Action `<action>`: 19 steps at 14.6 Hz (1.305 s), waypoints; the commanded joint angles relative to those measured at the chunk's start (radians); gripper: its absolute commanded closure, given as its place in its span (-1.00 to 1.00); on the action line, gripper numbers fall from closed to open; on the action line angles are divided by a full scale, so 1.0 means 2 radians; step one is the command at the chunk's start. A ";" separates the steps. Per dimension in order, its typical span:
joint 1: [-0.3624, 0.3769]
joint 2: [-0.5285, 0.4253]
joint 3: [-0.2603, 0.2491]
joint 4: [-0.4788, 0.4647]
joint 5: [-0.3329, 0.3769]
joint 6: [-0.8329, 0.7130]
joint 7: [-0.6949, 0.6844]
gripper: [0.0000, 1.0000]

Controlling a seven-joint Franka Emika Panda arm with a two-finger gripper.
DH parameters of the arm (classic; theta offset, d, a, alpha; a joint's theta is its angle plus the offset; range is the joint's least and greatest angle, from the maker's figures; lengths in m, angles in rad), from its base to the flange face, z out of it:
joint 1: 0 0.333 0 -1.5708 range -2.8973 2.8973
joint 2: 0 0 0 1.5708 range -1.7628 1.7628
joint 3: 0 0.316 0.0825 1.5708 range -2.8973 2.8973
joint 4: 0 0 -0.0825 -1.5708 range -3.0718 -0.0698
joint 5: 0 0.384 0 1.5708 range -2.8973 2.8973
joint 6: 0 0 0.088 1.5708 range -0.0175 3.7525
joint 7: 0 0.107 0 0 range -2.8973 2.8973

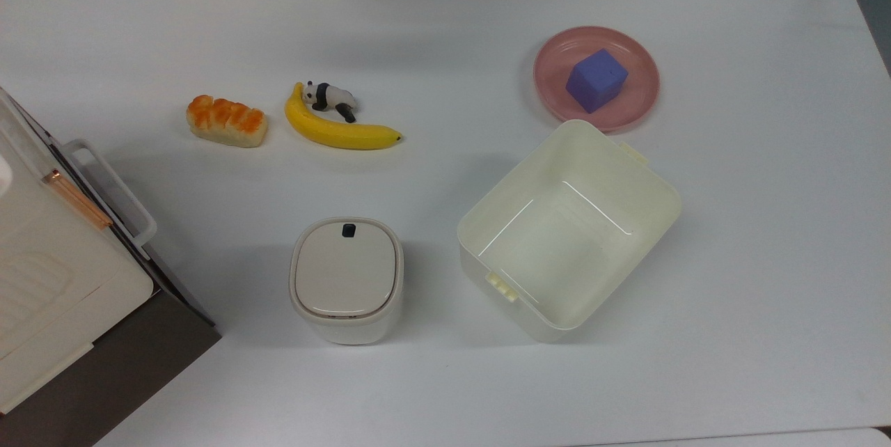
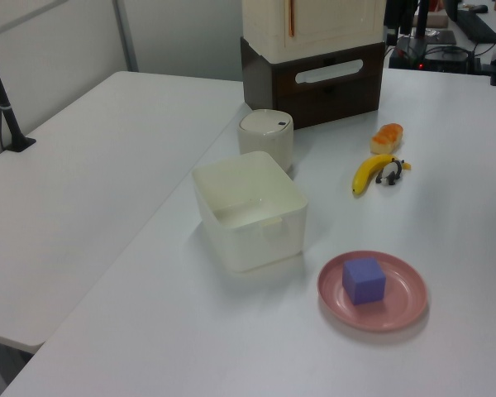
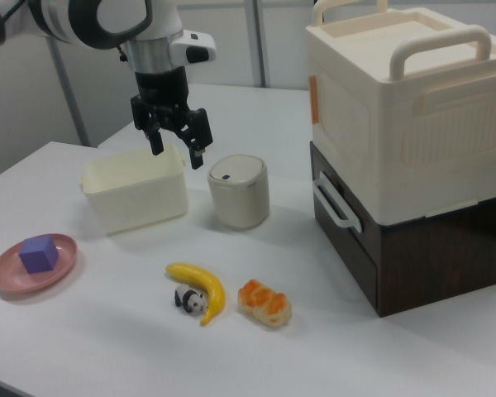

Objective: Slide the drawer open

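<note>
The drawer (image 3: 347, 240) has a dark brown front in a brown cabinet at the right view's right and looks pushed in flush. Its white bar handle (image 3: 334, 201) stands out from the front. The same drawer (image 2: 347, 89) and handle (image 2: 331, 72) are at the far end of the table in the left view. In the top view the handle (image 1: 117, 188) lies at the left edge. My gripper (image 3: 175, 142) hangs open in the air, well to the left of the drawer in the right view, between the cream bin and the small lidded container, holding nothing.
A white appliance (image 3: 405, 107) with a copper strip sits on the cabinet. On the table are a cream bin (image 1: 567, 224), a small lidded container (image 1: 346, 280), a banana (image 1: 334, 130), a panda figure (image 1: 330, 96), a bread piece (image 1: 226, 121) and a pink plate (image 1: 640, 99) with a purple cube (image 1: 596, 79).
</note>
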 commanded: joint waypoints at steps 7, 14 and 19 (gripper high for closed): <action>0.001 0.004 0.001 -0.006 0.028 0.055 0.027 -1.00; 0.003 0.004 0.002 -0.006 0.028 0.051 0.026 -1.00; 0.002 0.004 0.002 -0.007 0.026 0.048 0.020 -1.00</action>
